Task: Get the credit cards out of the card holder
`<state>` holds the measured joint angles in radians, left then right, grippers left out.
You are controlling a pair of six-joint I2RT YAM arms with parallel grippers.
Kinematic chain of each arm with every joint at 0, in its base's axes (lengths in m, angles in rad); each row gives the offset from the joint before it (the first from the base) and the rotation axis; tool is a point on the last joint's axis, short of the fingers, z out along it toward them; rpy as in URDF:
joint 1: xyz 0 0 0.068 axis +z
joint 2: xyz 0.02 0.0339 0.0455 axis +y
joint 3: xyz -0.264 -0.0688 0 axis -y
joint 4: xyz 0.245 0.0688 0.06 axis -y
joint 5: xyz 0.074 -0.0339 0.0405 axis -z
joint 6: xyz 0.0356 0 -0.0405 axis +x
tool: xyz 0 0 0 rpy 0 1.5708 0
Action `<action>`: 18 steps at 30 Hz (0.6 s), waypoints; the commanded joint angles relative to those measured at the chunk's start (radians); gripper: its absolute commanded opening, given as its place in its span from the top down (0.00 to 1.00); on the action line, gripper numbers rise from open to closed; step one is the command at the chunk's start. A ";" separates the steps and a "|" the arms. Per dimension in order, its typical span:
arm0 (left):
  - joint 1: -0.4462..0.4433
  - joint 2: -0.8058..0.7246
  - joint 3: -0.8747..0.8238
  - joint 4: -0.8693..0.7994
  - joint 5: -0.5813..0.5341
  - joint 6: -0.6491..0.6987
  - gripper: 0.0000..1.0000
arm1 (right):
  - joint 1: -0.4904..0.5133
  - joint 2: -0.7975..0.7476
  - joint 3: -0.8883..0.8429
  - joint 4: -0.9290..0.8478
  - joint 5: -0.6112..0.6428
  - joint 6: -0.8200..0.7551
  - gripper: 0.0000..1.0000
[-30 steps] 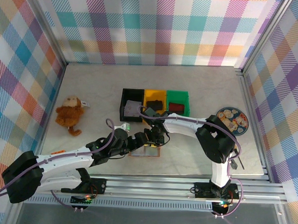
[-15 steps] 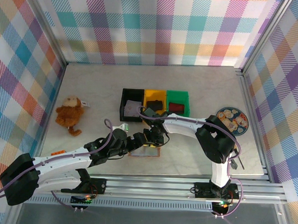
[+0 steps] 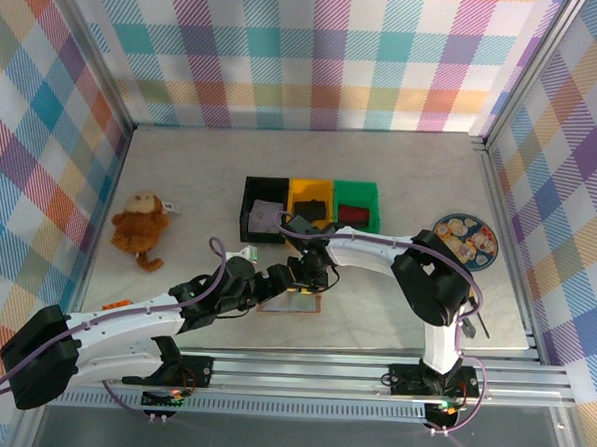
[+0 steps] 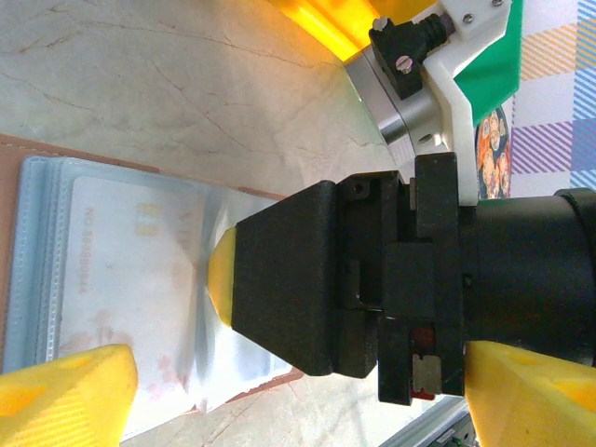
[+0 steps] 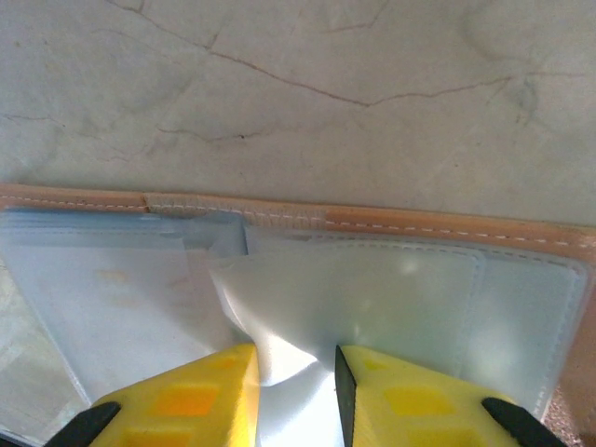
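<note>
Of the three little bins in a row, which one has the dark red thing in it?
The green bin, at the row's right end beside the yellow bin. The dark red item lies in it; the black bin holds something grey.

faint print runs along the card (image 4: 121, 261) in the card holder (image 4: 33, 279), too blurred to read.
</note>
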<state>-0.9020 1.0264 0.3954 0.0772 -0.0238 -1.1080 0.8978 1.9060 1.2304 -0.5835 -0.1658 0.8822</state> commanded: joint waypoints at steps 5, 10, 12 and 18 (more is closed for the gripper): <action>-0.003 -0.012 -0.028 -0.172 -0.049 -0.004 0.11 | 0.006 -0.019 0.007 -0.011 -0.009 0.006 0.70; -0.003 -0.018 -0.044 -0.159 -0.037 -0.006 0.11 | 0.006 -0.018 -0.004 0.007 -0.019 0.013 0.70; -0.003 -0.020 -0.053 -0.162 -0.037 -0.007 0.11 | 0.006 -0.019 -0.005 0.004 -0.015 0.012 0.70; -0.003 -0.034 -0.065 -0.181 -0.036 -0.010 0.11 | 0.006 -0.025 -0.002 0.001 -0.012 0.015 0.71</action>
<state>-0.9020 0.9878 0.3691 0.0776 -0.0269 -1.1152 0.9016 1.9057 1.2304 -0.5762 -0.1581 0.8829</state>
